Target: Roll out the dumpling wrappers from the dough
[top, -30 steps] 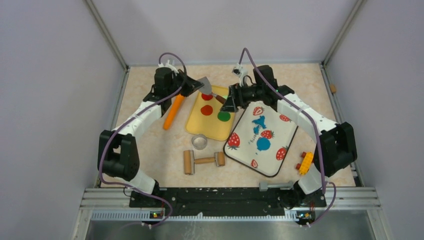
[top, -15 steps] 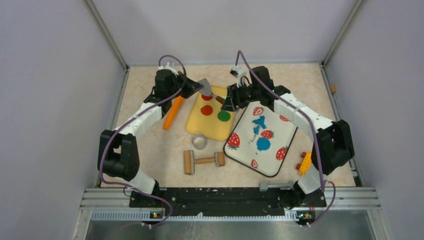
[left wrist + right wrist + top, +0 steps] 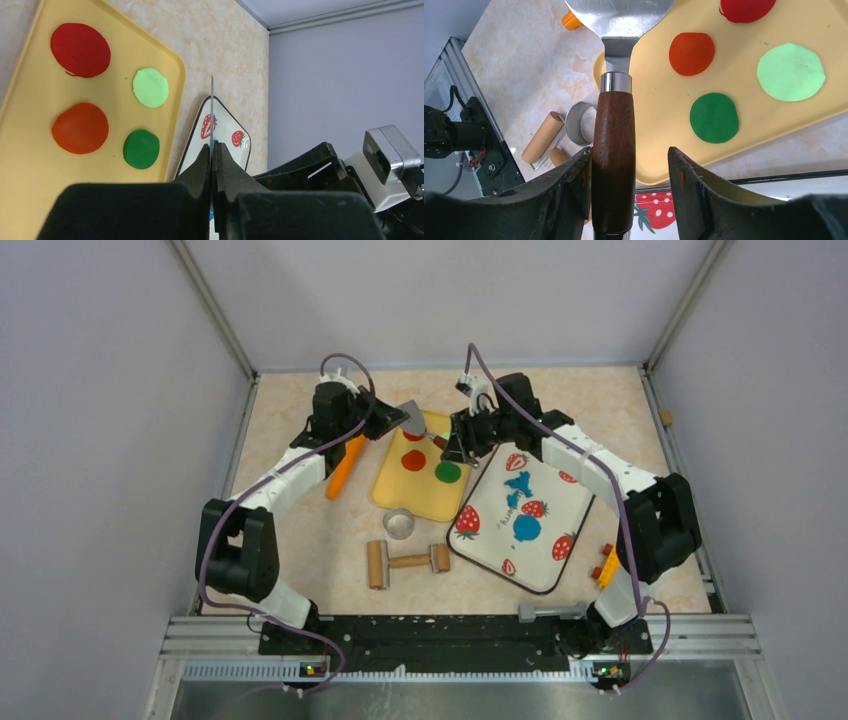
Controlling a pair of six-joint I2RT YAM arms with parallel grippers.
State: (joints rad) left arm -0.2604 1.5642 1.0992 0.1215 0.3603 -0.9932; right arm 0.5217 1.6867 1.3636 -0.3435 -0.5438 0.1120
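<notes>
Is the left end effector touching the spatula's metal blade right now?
Touching. In the left wrist view the spatula blade stands edge-on, pinched in the left end effector with no gap on either side.

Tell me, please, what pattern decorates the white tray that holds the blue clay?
Red strawberries scattered on the white tray, clearest in the top external view.

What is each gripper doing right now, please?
Left gripper: closed on the thin metal blade of the spatula.
Right gripper: open around the wooden handle, one finger against it, the other apart.
</notes>
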